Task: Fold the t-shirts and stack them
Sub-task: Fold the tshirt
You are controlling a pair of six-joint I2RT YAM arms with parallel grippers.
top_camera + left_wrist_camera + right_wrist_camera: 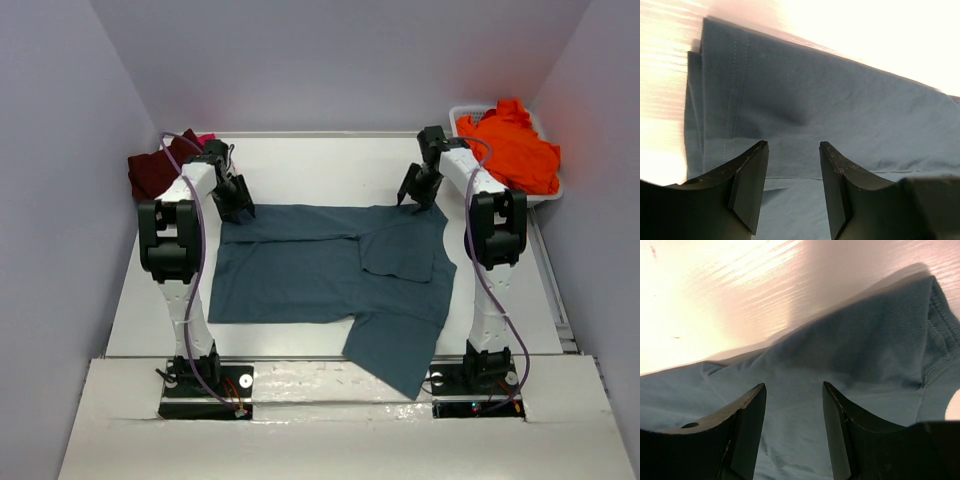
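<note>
Top external alone: orange t-shirt (right).

Plain slate-blue shirt centre frame; dark maroon shirt upper left, pink shirt peeking behind it; vivid orange shirt upper right in white tub.

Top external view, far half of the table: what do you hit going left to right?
In order: maroon shirt → left tool → right tool → orange shirt, which lies in the tub. The teal shirt stretches across from one tool to the other, so it gets no slot.
</note>
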